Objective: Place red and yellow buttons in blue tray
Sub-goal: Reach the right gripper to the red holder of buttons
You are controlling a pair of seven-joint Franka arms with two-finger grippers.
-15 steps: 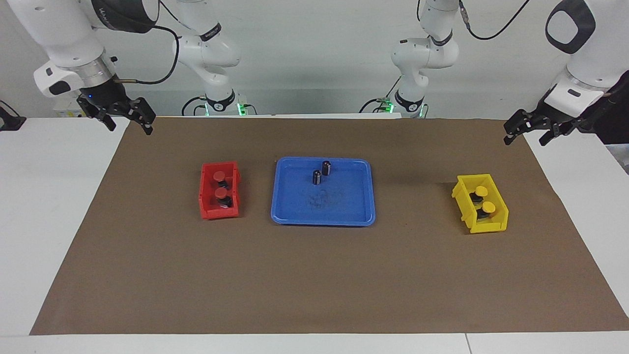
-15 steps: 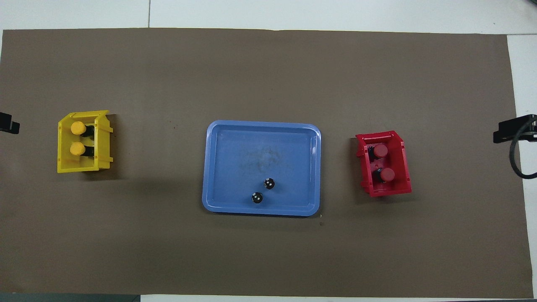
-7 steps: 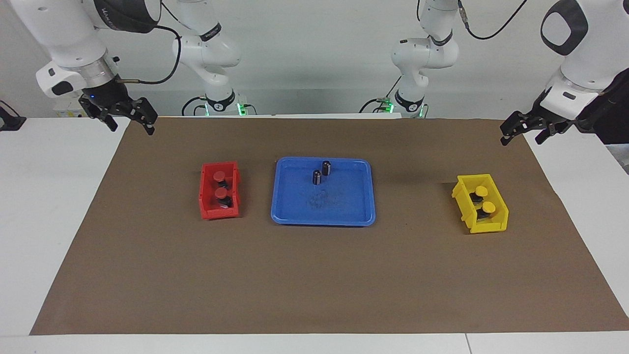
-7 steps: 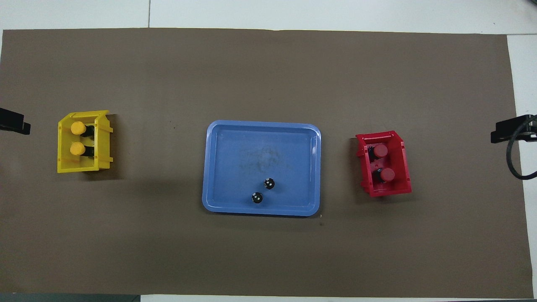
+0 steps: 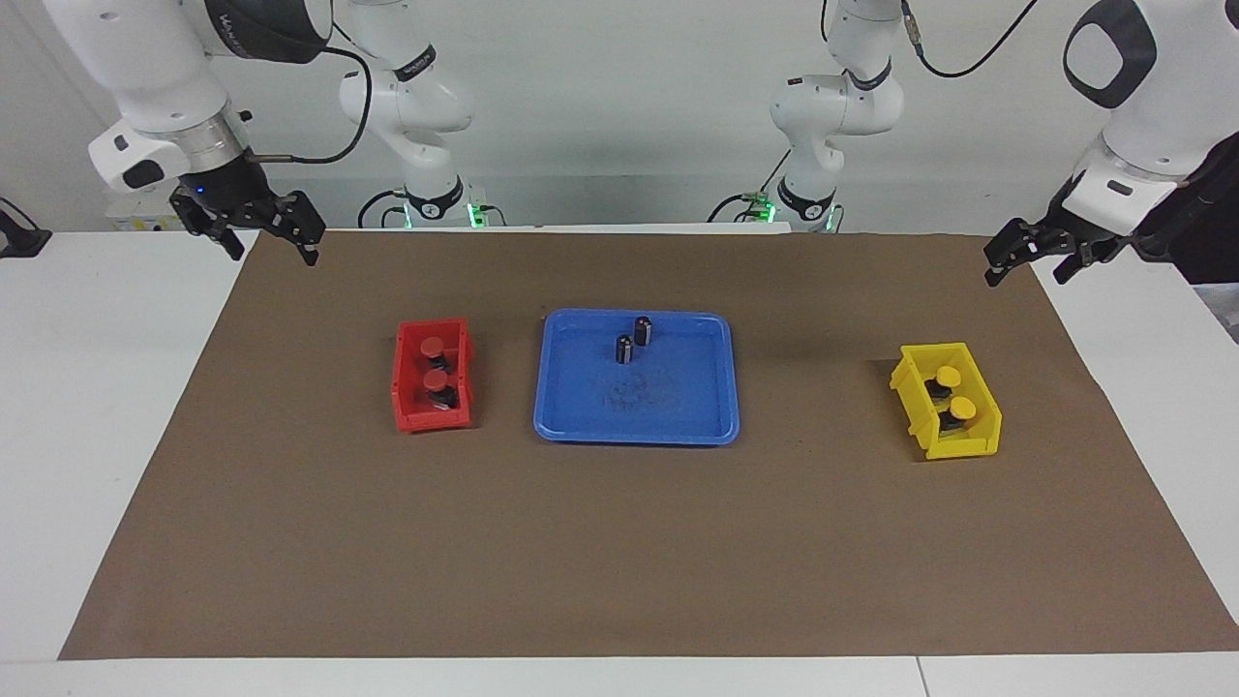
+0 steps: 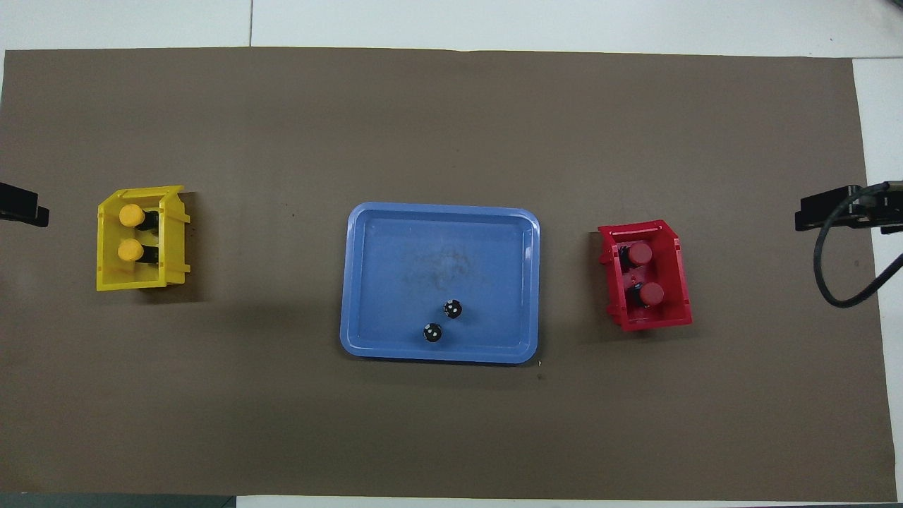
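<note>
Note that nothing has yet been transferred: the blue tray (image 5: 636,426) at mid-table holds only two dark capless cylinders (image 5: 633,341), standing at its end nearer the robots. The two red buttons (image 5: 432,363) sit in the small red bin (image 5: 407,382) toward the right arm's end of the table; the two yellow buttons (image 5: 952,392) sit in the small yellow bin (image 5: 918,402) toward the left arm's end. All four picks and placements remain, by your count.

The right gripper (image 5: 266,237) hangs raised over the edge of the brown mat (image 5: 619,542) at its own end, jaws apart and empty. The left gripper (image 5: 1024,257) hangs over the mat's edge at its own end, jaws likewise apart and empty. Neither is above a bin.

In the overhead view you see only a dark tip of each gripper at the frame's edge. Each button's dark base is largely hidden by its cap and the bin walls, so you cannot tell how the bases lie
</note>
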